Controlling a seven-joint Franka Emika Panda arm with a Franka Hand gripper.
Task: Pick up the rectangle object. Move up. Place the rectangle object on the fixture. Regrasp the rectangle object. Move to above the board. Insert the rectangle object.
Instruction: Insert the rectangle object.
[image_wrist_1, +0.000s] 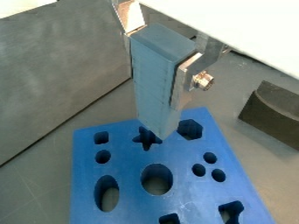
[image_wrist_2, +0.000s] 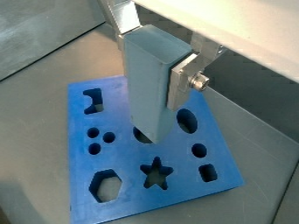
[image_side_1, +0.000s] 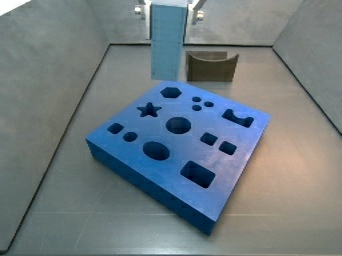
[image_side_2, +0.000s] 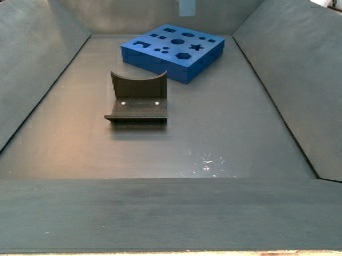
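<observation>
The rectangle object (image_wrist_1: 156, 83), a plain light-blue block, hangs upright with my gripper (image_wrist_1: 158, 51) shut on its upper end. Both wrist views show the silver fingers (image_wrist_2: 184, 77) pressed on its two sides. In a side view the block (image_side_1: 167, 42) hangs under the gripper (image_side_1: 168, 8), near the board's far corner and well clear of the board's top. The board (image_wrist_1: 187, 188) (image_wrist_2: 126, 159) (image_side_1: 140, 178) is a thick deep-blue slab with star, round, square and oval cut-outs. The dark fixture (image_side_1: 209, 66) (image_side_2: 136, 100) stands apart from the board with nothing on it.
Grey sloping walls (image_side_1: 80, 110) enclose the floor on all sides. The fixture (image_wrist_1: 275, 109) sits on the floor beside the board. In a side view the board (image_side_2: 154, 65) lies at the far end, beyond the fixture.
</observation>
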